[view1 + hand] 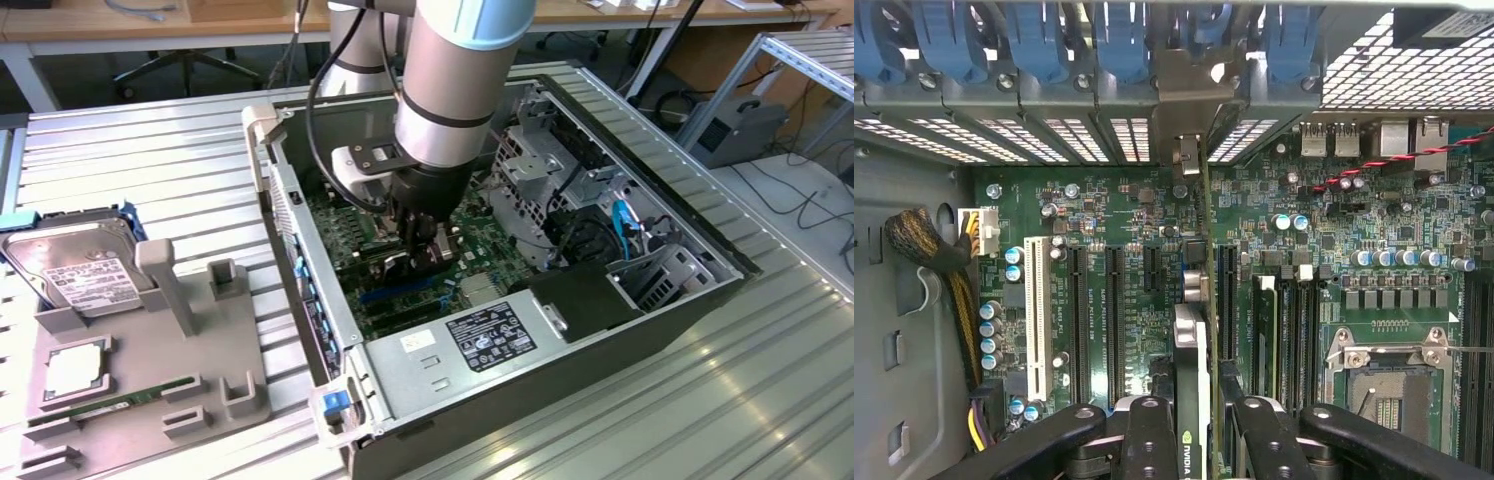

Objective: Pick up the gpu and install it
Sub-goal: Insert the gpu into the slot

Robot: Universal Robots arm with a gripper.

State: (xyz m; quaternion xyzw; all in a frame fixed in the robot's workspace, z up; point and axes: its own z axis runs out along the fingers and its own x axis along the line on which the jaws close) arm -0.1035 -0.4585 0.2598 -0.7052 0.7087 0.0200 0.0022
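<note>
While the gripper (1199, 445) hangs inside the open case, its two black jaws are clamped on the gpu (1192, 345), one against each face. The slim card stands on edge, upright over the green motherboard (1374, 230). Its long axis runs straight away from the gripper toward the case's rear wall (1054, 135). Its silver metal bracket (1189, 85) points that way and reaches the perforated wall; whether the lower edge already sits in a slot I cannot tell from here. Near the card lies one long white slot (1036, 310) among several black ones. Beyond, a row of glossy blue plastic clips (1039, 40) lines the wall. Farther back, the one grey arm (454, 80) reaches down into the metal case (694, 300), which lies on a ribbed metal table (134, 150). Toward the exterior view's left, a grey holder (174, 340) stands near one silver hard drive (80, 270) with a white label.
</note>
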